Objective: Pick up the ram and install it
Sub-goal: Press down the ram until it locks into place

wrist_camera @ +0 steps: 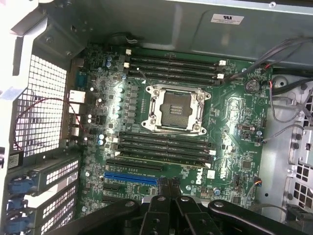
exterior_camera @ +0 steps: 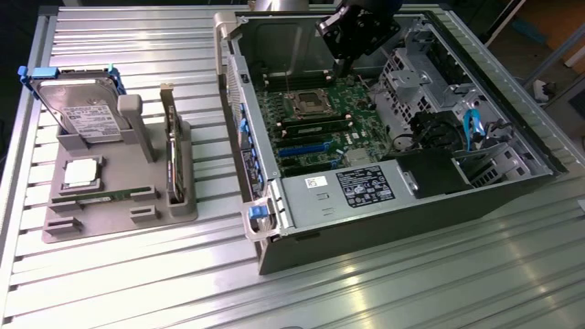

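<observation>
The ram (exterior_camera: 103, 195) lies flat in the gray holder (exterior_camera: 119, 223), at the end away from the hard drive (exterior_camera: 84, 113). Its long side runs across the holder. Your claw (exterior_camera: 343, 63) is closed and holds nothing. It hangs well away from the holder, over the open computer case (exterior_camera: 384, 226). A ribbed metal table (exterior_camera: 137, 288) lies under the holder.

green motherboard (wrist_camera: 166, 122) | blue slot (wrist_camera: 130, 177) | grey stand (exterior_camera: 109, 205)
</observation>
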